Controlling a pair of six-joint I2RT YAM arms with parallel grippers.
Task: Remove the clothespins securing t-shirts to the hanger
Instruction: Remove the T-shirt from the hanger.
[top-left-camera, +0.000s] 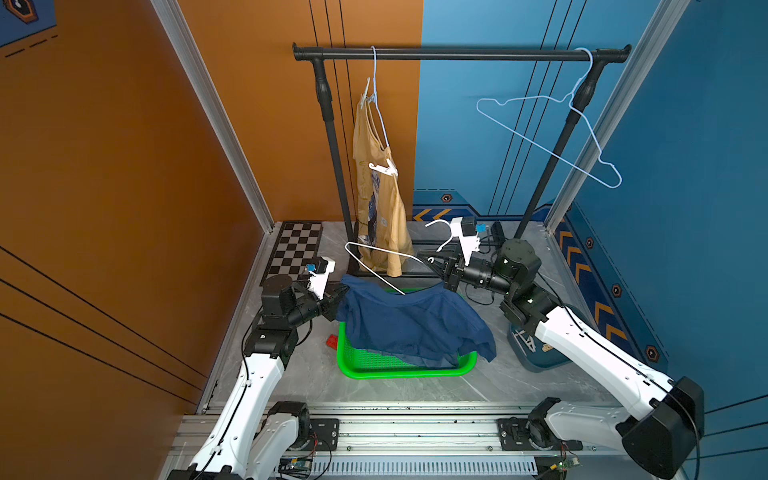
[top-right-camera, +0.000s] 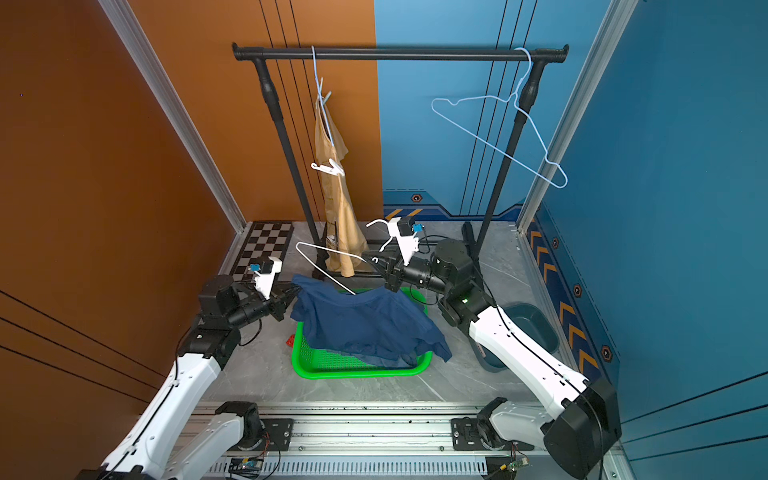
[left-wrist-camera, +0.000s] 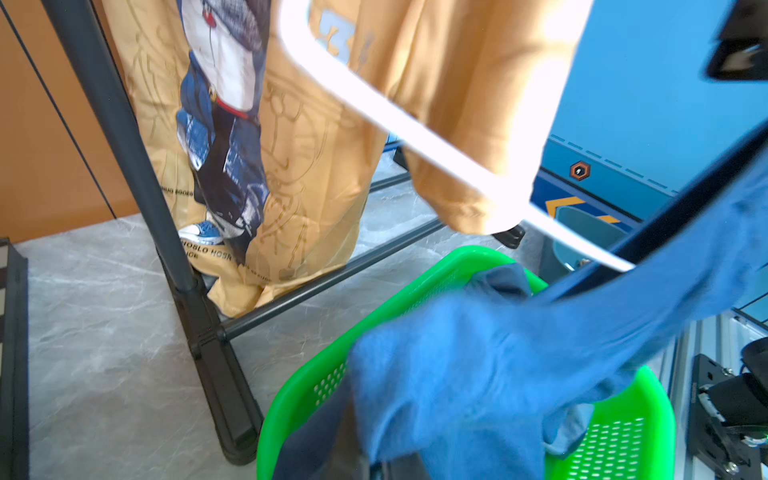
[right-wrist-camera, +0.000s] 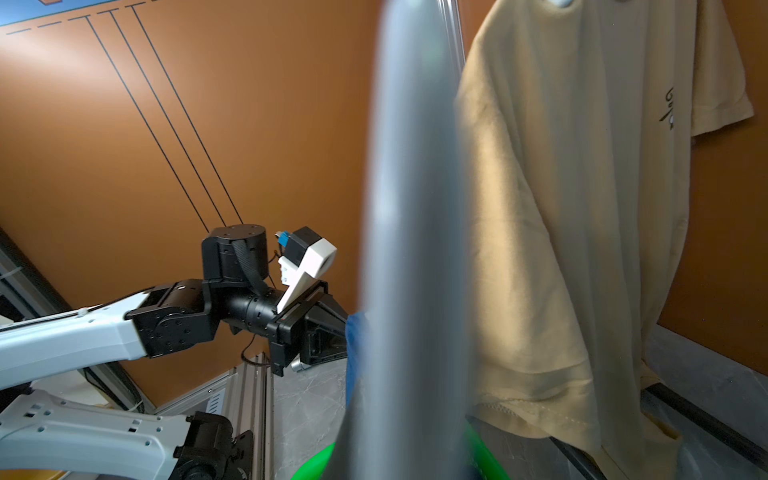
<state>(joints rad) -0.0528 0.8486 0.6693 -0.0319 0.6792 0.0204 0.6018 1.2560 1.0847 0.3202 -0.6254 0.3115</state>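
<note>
Both top views: mustard-yellow t-shirt (top-left-camera: 380, 203) on the black rack (top-left-camera: 457, 54), upper centre, with a white clothespin (top-left-camera: 384, 168) clipped on it above the print. Navy t-shirt (top-left-camera: 411, 324) draped over the green basket (top-left-camera: 399, 373), lower centre, on the grey table (top-left-camera: 490, 386). Left tool (top-left-camera: 340, 293) closed on the navy t-shirt's left edge. Right tool (top-left-camera: 432, 262) clamped on a white hanger (top-left-camera: 386, 251) just above the basket. Empty pale blue hanger (top-left-camera: 548, 141) at upper right.

Left wrist view: mustard-yellow t-shirt (left-wrist-camera: 299, 166) across the upper half. White hanger (left-wrist-camera: 415, 137) crossing diagonally. Navy t-shirt (left-wrist-camera: 478, 374) over the green basket (left-wrist-camera: 299, 395) at lower right.

Right wrist view: white hanger (right-wrist-camera: 411, 249), blurred, down the centre. Left tool (right-wrist-camera: 343, 328) at centre left, pinched shut against blue cloth. Mustard-yellow t-shirt (right-wrist-camera: 561, 249) at right.
</note>
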